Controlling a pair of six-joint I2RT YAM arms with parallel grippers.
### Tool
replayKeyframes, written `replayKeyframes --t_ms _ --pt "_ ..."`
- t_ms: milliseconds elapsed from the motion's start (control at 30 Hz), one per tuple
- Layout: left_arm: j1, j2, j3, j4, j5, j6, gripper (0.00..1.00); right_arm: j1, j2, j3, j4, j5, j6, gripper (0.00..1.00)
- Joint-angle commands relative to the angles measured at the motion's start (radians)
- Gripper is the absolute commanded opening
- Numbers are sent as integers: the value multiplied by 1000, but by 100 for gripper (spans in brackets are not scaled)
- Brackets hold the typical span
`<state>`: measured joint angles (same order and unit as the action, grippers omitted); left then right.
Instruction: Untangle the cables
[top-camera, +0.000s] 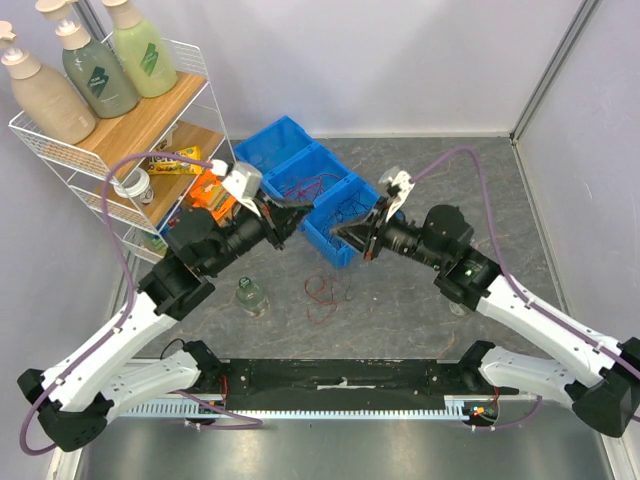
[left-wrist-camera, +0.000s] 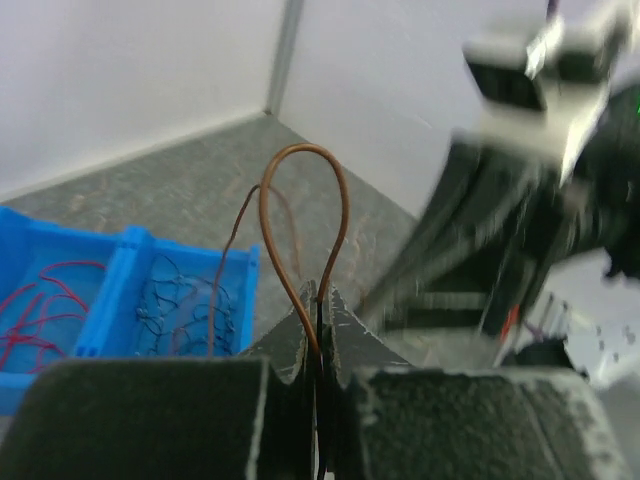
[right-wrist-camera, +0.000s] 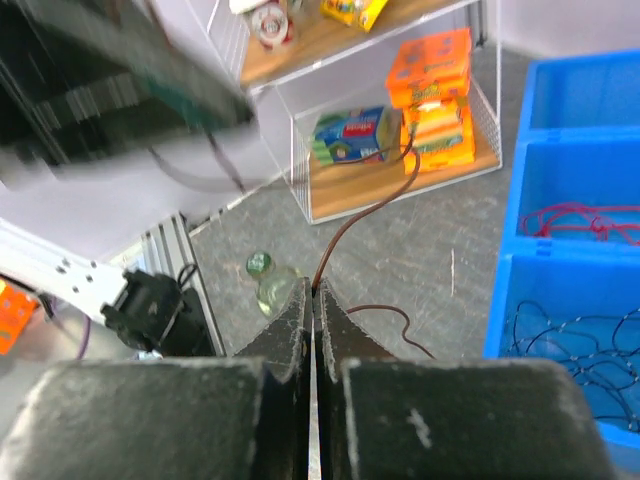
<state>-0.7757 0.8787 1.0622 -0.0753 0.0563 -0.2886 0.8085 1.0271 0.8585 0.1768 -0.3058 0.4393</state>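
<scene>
A small tangle of red cables (top-camera: 321, 291) lies on the grey table in front of the blue bins. My left gripper (top-camera: 291, 222) is shut on a thin brown-red wire that stands up as a loop (left-wrist-camera: 300, 190) from its tips (left-wrist-camera: 318, 296). My right gripper (top-camera: 352, 232) faces it closely above the bins. It is shut (right-wrist-camera: 313, 291) on a brown-red wire (right-wrist-camera: 355, 222) that runs away toward the shelf. A further piece of wire (right-wrist-camera: 390, 318) lies on the table below.
Three joined blue bins (top-camera: 300, 158) stand behind the grippers, one holding red wires (right-wrist-camera: 585, 220) and one holding black wires (right-wrist-camera: 580, 340). A small clear bottle (top-camera: 250, 297) stands on the table left of the tangle. A white wire shelf (top-camera: 105, 165) with bottles and packets stands at the left.
</scene>
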Motion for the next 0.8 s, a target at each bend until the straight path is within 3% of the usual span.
replayKeyframes --t_ms 0,133,333,533,633,767 --pt "-4 -38 -132 247 264 106 2 -69 -1 100 -94 -134 119 0" --pt "-7 -43 -194 299 324 120 5 -95 13 172 -92 -183 173 0" --pt "-8 -17 -192 257 237 144 13 -97 45 224 -83 -254 240 0" --pt "-8 -6 -205 272 257 128 29 -100 47 221 -31 -253 308 0" --pt "-8 -1 -223 313 260 117 28 -98 54 202 32 -268 354 0" --pt "-8 -12 -240 361 303 103 12 -104 53 192 9 -225 326 0"
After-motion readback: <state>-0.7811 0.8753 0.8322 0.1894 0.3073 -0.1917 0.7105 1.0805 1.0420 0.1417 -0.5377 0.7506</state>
